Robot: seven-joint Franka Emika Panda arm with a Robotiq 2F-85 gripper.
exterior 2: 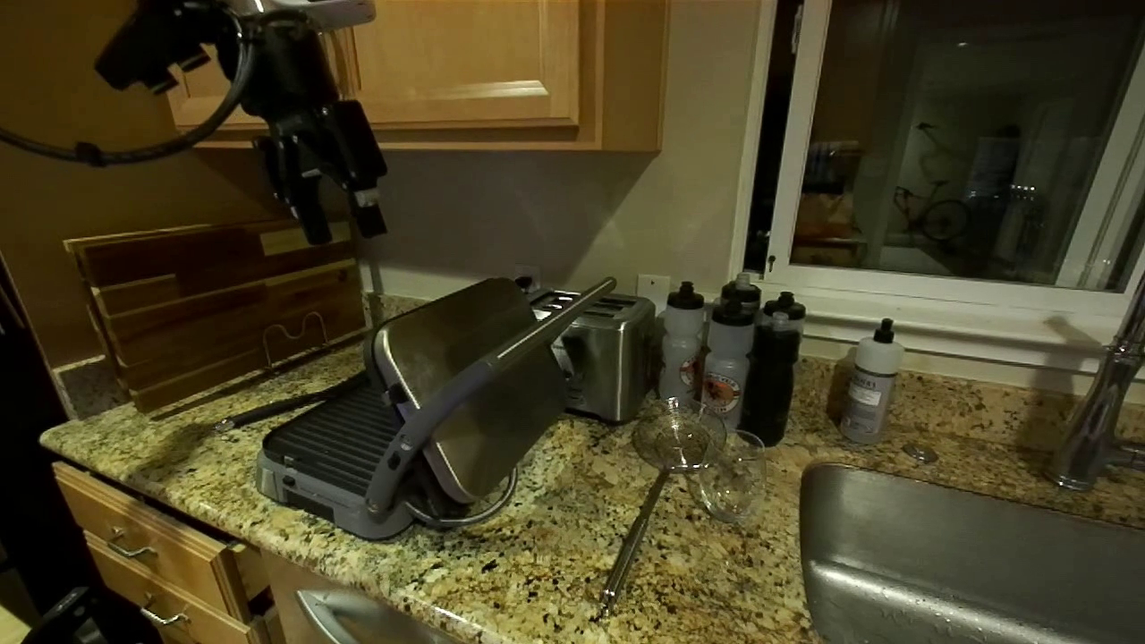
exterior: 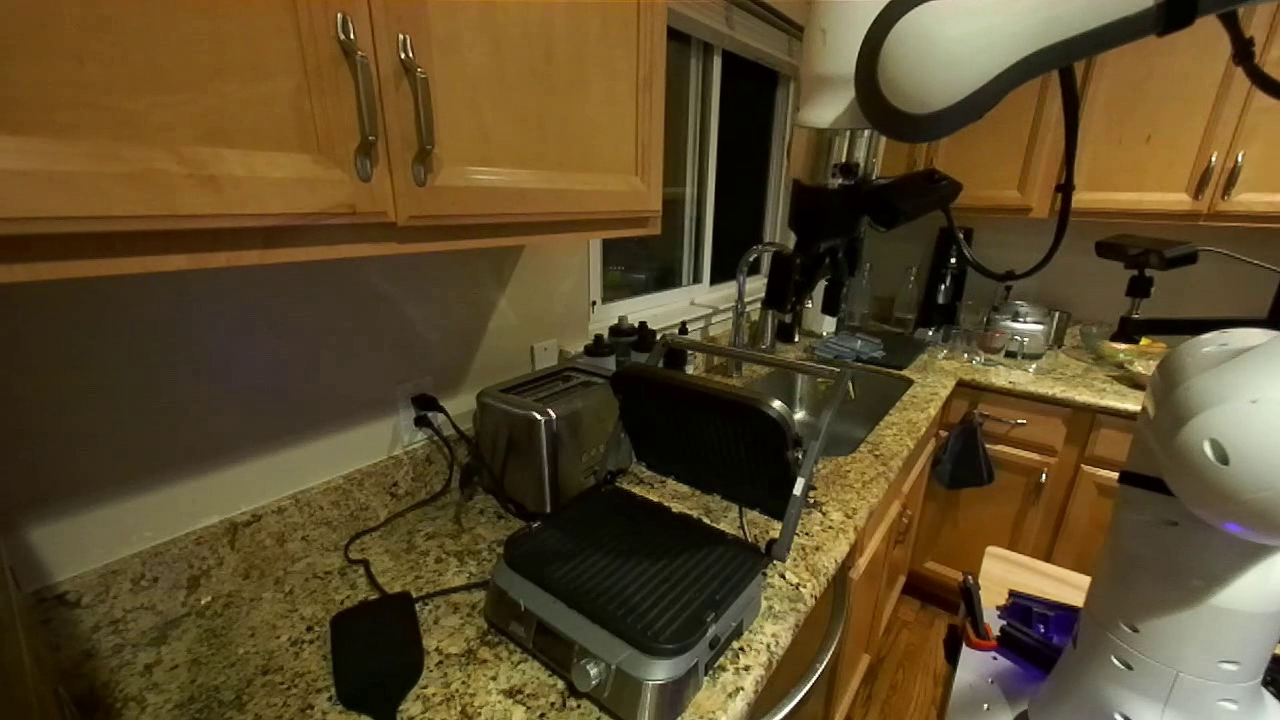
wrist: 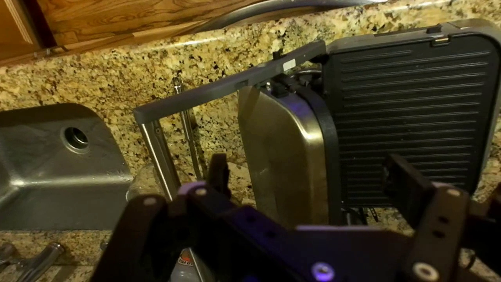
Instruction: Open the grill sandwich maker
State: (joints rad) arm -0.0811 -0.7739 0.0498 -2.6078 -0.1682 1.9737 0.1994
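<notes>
"Brushed steel, that grill sandwich maker. Any writing?"

"Just a small mark in front, too tiny to read. One squeeze bottle carries a round orange-red logo, lettering blurred; the label on the grey bottle is illegible too."

"Where does it stand?"

"On the speckled granite counter, just beside the toaster, lid tilted up, ribbed lower plate showing."

"And the gripper?"

"Above the counter, fingers spread wide, holding nothing."

"The room?"

"Wooden wall cabinets, a dark window, a steel sink."
</notes>
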